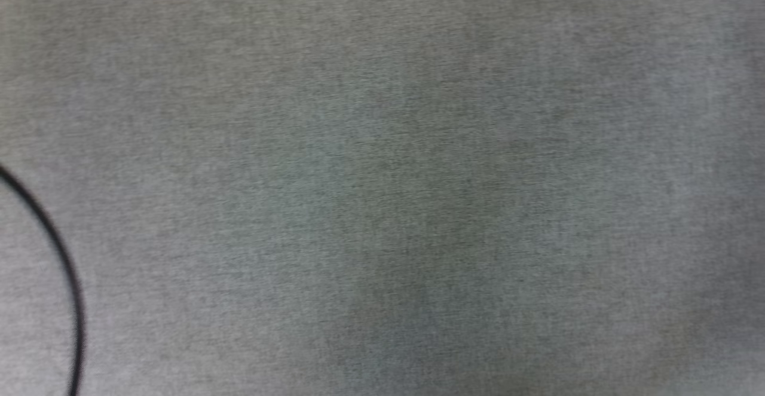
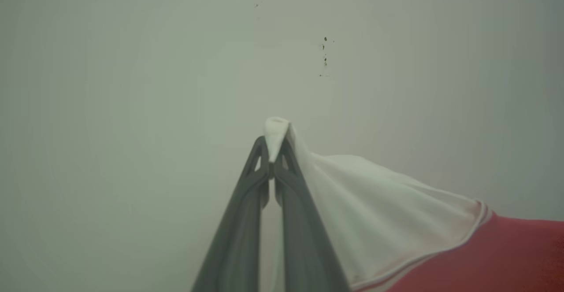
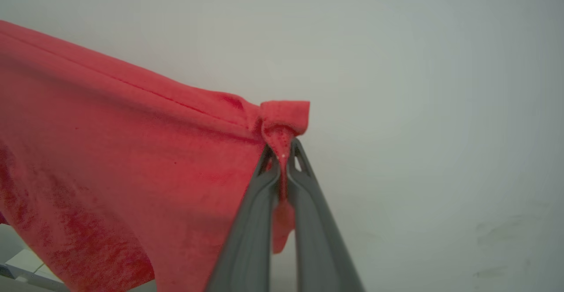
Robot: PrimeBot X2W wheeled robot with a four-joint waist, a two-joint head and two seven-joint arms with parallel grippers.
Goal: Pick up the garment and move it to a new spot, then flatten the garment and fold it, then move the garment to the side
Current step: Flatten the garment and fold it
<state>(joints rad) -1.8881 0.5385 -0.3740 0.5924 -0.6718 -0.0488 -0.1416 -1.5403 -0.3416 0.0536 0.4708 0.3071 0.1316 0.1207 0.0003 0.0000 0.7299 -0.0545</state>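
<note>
grey surface (image 1: 418, 145), curved dark cable (image 1: 60, 254)

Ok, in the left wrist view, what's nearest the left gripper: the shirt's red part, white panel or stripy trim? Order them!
1. White panel: its corner pinched in the left gripper.
2. Striped trim: lower right, edging the white.
3. Red part: bottom right, past the trim.

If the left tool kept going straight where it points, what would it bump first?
Probably the plain pale surface with dark specks ahead. Beyond the garment corner pinched in the left tool, nothing else shows in the way; its distance is unclear.
</note>
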